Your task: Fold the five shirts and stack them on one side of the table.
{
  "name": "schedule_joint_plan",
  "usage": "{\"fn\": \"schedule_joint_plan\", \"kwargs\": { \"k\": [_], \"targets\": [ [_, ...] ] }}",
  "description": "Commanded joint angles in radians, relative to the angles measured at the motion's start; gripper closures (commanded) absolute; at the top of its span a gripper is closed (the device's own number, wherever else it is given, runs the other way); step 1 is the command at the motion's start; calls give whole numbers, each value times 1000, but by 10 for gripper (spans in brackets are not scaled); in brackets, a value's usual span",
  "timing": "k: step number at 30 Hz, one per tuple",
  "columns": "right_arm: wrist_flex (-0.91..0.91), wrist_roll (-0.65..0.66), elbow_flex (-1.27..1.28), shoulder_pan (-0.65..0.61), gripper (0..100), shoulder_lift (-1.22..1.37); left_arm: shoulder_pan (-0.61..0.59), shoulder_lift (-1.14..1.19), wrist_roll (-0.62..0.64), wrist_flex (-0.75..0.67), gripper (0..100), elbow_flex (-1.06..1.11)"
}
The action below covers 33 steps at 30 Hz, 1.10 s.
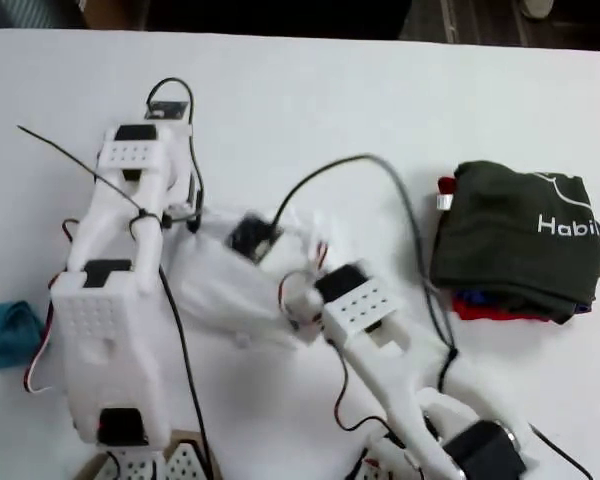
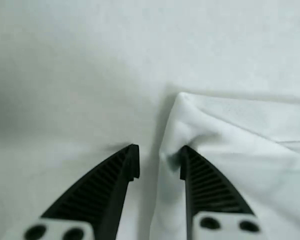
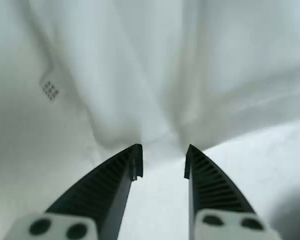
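On the table (image 1: 310, 90), the crumpled white shirt's (image 1: 215, 290) long axis runs diagonally.

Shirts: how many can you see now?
5: white shirt mid-table; dark shirt at right, red shirt under it, blue sliver beside that; teal shirt at the left edge. Others may be hidden.

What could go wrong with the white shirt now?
1. The left gripper is open at the edge of the white shirt, one of its fingers over bare table; it may pinch too little and lose the cloth.
2. The right gripper is open at a bunched fold; it might grab extra layers and fold crooked.
3. A grey cable hangs near the folded stack and could snag it.
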Motion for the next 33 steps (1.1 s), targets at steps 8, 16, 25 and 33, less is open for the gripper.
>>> {"fn": "schedule_joint_plan", "kwargs": {
  "k": [8, 16, 25, 33],
  "targets": [
    [-18, 8, -402, 302, 850, -45, 6, -106, 8, 278, 841, -222],
    [-70, 2, -537, 242, 850, 363, -28, -224, -41, 419, 841, -211],
    [15, 8, -658, 216, 850, 611, -112, -427, -127, 276, 841, 255],
    [10, 43, -698, 242, 850, 707, 14, -592, -195, 61, 841, 573]
  ]
}}
